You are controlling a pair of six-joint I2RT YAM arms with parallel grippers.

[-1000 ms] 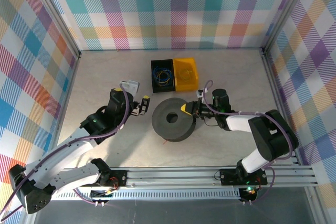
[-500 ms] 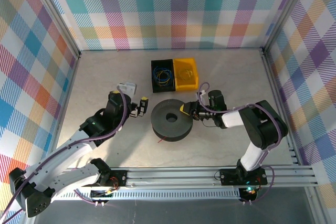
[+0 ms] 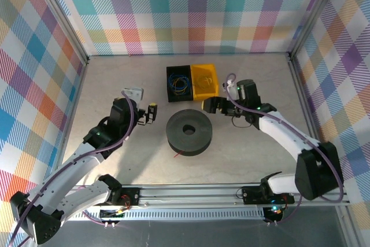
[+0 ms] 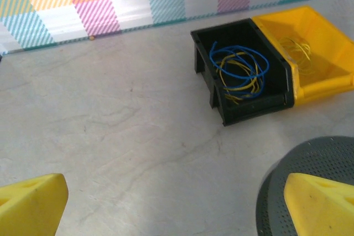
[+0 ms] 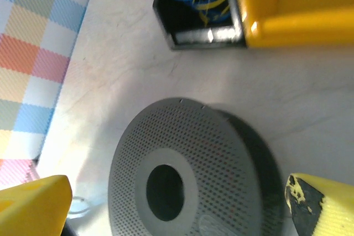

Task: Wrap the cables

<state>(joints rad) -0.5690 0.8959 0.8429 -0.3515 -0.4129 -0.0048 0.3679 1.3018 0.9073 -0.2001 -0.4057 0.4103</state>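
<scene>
Cable near right end effector

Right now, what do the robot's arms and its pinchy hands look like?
The left arm and right arm are white with black joints, with purple cables along them. The left gripper and right gripper have yellow fingertips; one right fingertip has black scuffs.

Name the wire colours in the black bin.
Wires are blue and yellow; left wrist view is clearest.
</scene>
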